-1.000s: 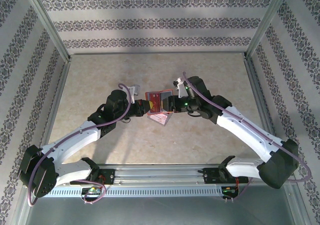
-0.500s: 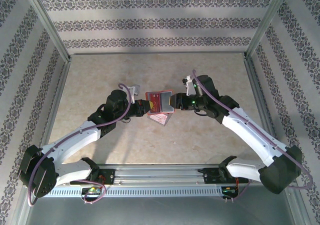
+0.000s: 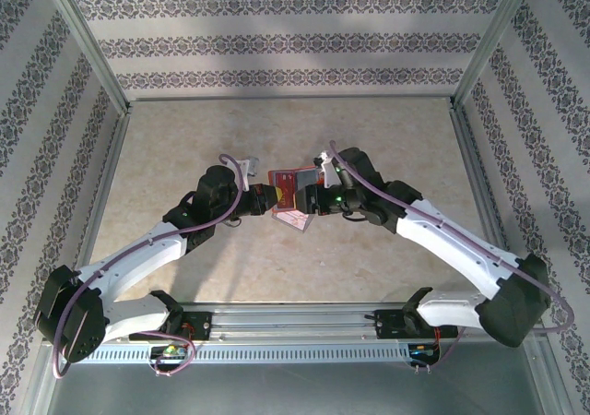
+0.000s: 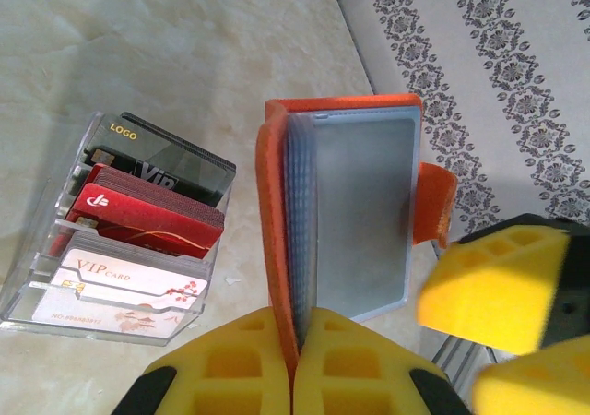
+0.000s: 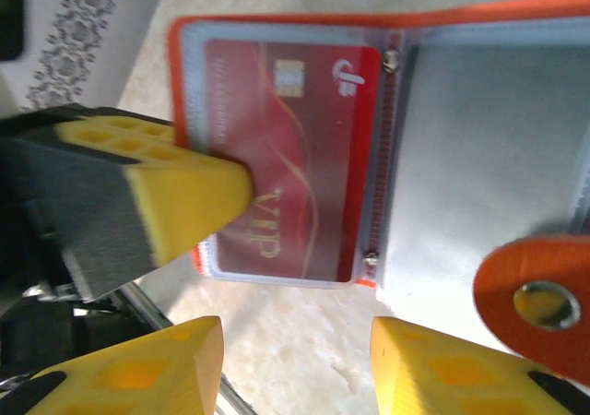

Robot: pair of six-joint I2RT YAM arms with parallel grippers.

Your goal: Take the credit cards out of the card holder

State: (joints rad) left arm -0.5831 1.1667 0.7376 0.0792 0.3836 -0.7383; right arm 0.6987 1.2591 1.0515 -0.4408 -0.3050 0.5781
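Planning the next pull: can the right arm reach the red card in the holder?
Likely yes: holder open toward the right gripper, jaws apart; a left finger overlaps the card only partly.

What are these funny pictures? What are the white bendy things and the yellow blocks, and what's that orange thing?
The bendy things are two robot arms, a white-and-black left arm and a white-and-black right arm. One picture looks down from above onto the beige stone-patterned table. The other two come from little cameras on the arms' wrists, so the yellow blocks are the robot's foam fingers. The left gripper is pinched shut on the edge of the small orange-red folding card holder and holds it open. A shiny red card sits in one see-through pocket. The right gripper is open just in front of it, holding nothing. A clear plastic box with more cards stands on the table.
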